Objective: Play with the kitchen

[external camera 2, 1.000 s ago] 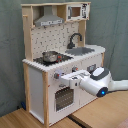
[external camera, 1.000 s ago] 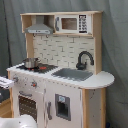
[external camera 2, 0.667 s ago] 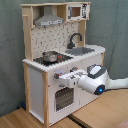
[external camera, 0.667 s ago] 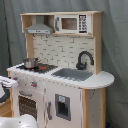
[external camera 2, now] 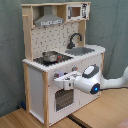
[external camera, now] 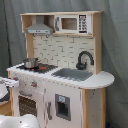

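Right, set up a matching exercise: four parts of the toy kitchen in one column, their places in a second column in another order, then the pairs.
Things:
1. pot
2. faucet
3. microwave
4. hood

Places:
A. behind the sink
B. top shelf, beside the hood
C. on the stovetop
D. above the stovetop

Pairs: 1-C, 2-A, 3-B, 4-D
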Tool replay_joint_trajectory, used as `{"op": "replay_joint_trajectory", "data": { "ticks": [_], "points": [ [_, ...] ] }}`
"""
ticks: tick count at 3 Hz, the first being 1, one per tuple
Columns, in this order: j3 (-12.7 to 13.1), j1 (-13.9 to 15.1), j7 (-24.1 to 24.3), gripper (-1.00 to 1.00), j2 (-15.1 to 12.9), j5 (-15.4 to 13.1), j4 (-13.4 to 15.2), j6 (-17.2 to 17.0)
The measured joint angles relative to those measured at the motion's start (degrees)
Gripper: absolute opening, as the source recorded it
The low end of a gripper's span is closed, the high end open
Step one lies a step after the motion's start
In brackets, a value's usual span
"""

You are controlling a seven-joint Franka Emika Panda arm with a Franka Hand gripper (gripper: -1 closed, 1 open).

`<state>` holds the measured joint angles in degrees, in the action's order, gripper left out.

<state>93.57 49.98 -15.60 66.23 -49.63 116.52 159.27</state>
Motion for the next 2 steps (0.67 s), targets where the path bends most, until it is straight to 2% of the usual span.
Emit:
{"op": "replay_joint_trajectory", "data": {
  "ticks": [1,2],
  "points": [
    [1.35,4.3,0.03,1.0,0.0,0.04,-3.61,0.03],
    [3.61,7.08,0.07,1.0,0.01,0.1,-7.08,0.03]
  ]
}}
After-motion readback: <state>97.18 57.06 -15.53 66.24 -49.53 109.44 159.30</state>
